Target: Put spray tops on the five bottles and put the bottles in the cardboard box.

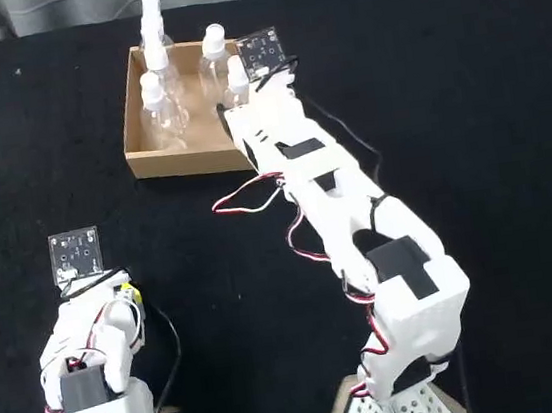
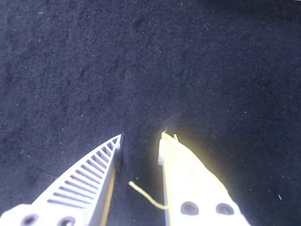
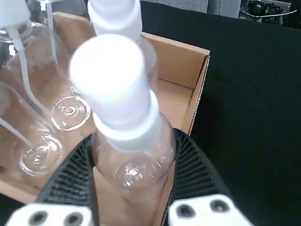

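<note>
The cardboard box (image 1: 180,163) stands at the back left of the black table, with several clear bottles with white spray tops (image 1: 155,105) upright in it. My right gripper (image 1: 233,106) reaches over the box's near right corner and is shut on one more capped bottle (image 1: 237,75). Up close, its black fingers (image 3: 70,176) press both sides of this bottle (image 3: 131,155), which stands upright just inside the box wall (image 3: 181,59). My left gripper (image 2: 140,139) hangs low over bare table at the front left (image 1: 115,287), open a little with nothing between its fingers.
Red and white wires (image 1: 245,200) loop from the right arm onto the table just in front of the box. A black cable (image 1: 349,147) runs beside that arm. Dark table cloth lies open to the right and between the arms.
</note>
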### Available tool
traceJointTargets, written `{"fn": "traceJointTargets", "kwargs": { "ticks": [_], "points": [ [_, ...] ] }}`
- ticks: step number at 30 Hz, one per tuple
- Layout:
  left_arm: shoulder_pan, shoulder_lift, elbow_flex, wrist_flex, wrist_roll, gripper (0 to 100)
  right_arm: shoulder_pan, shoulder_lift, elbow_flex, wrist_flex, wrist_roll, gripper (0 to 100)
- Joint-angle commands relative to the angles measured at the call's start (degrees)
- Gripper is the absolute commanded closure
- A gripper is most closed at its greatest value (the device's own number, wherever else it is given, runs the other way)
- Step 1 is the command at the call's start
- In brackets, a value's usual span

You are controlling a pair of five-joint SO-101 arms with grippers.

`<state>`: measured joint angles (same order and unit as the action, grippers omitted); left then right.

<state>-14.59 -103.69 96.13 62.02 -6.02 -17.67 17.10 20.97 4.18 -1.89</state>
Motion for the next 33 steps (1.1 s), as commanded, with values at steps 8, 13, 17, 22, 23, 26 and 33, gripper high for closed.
{"fn": "traceJointTargets", "kwargs": {
  "ticks": [8,13,17,22,23,26,33],
  "points": [
    [-0.48,-0.35,1.27,0.18,-0.09,88,0.18,-0.84,-1.27,-0.79,-0.18,77.1],
    [-0.48,-0.35,1.27,0.18,-0.09,88,0.09,-0.84,-1.01,-0.70,-0.26,69.8],
    [-0.48,-0.35,1.27,0.18,-0.09,88,-0.88,-0.92,-0.57,-0.79,-0.26,69.4],
    [-0.48,-0.35,1.27,0.18,-0.09,88,-1.67,-0.92,-0.57,-0.79,-0.26,69.3],
    [-0.48,-0.35,1.27,0.18,-0.09,88,-1.67,-0.92,-0.57,-0.79,-0.26,69.3],
    [-0.48,-0.35,1.27,0.18,-0.09,88,-1.67,-1.01,-0.57,-0.79,-0.26,67.4],
    [-0.48,-0.35,1.27,0.18,-0.09,88,-2.20,-2.15,-2.33,6.59,-0.26,57.7]
  ]
}}
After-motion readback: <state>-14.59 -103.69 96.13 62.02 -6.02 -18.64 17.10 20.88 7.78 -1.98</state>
